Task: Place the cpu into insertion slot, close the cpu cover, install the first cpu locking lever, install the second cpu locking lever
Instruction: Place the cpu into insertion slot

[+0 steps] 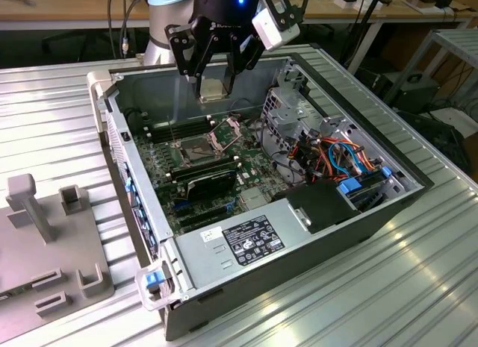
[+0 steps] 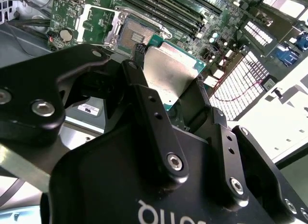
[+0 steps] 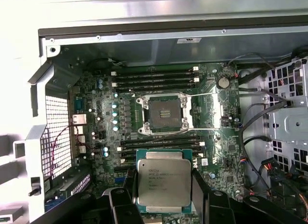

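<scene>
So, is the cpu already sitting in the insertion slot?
No, the gripper holds the cpu, and the insertion slot lies open and empty.

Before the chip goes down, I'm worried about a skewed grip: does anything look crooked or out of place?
Nothing stands out. The cpu sits square in the gripper, edges parallel to the insertion slot, which lies open and empty.
</scene>
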Robot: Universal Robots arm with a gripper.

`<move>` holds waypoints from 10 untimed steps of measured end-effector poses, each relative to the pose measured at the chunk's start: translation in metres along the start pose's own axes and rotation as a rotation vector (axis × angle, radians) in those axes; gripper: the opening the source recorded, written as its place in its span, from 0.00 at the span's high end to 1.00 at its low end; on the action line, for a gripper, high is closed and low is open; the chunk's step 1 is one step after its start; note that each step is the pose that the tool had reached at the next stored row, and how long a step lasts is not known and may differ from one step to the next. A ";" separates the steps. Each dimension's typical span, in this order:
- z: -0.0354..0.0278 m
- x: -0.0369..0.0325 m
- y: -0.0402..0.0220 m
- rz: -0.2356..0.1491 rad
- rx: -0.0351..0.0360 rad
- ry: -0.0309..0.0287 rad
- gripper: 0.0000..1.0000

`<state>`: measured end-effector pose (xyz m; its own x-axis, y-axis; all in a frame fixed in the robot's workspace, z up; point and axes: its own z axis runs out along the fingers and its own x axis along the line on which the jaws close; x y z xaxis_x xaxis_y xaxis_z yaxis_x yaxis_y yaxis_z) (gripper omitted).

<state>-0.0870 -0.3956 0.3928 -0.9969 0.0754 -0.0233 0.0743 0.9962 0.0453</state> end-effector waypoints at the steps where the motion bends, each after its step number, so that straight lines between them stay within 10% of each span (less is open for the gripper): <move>1: 0.0000 -0.0001 0.0000 0.000 0.0001 0.0000 0.45; 10: 0.0000 -0.0002 0.0000 0.011 0.0004 -0.0005 0.45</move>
<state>-0.0868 -0.3956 0.3929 -0.9960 0.0865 -0.0233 0.0854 0.9953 0.0452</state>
